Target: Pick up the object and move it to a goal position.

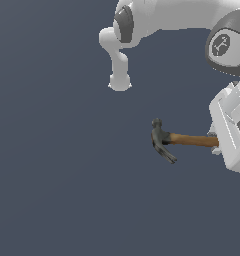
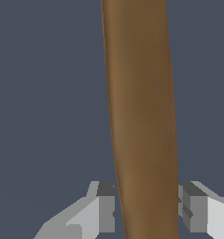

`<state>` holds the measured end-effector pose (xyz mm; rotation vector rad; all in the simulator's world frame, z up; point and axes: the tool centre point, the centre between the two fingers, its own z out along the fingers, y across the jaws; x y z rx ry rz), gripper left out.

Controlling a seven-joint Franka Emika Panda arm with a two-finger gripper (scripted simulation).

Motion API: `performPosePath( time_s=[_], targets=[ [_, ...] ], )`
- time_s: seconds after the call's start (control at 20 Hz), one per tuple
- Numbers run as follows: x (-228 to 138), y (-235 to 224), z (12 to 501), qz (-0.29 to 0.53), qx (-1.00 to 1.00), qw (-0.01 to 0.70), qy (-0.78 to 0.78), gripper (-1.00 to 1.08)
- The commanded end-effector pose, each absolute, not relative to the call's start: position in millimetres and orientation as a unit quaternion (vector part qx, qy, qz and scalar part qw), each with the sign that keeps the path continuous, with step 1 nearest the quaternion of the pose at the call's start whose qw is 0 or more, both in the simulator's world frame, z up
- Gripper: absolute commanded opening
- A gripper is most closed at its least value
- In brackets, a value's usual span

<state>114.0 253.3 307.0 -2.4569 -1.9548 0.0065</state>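
Wrist view: gripper [image 2: 146, 210] clenched on the brown handle of the hammer [image 2: 141, 107], one dark pad at each side, both touching the wood. Exterior view: hammer [image 1: 179, 140] held roughly level at the exterior view's right, grey head pointing toward that view's left, handle end disappearing into the gripper [image 1: 215, 141]. Grasp sits at the far handle end, well apart from the heavy head. Risk, as judged: head weight levers the handle so it pivots or slides between the pads; a fast move or wrist turn would bring that on. No goal marker seen. No containers in either view
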Motion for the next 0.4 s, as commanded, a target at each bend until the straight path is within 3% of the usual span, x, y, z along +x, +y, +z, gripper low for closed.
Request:
performPosePath(
  time_s=[0.0,0.35],
  targets=[
    [115.0,255.3,311.8,0.0,-0.783,0.0,-0.622,-1.0],
    [115.6,257.2,313.6,0.0,-0.783,0.0,-0.622,-1.0]
  ],
)
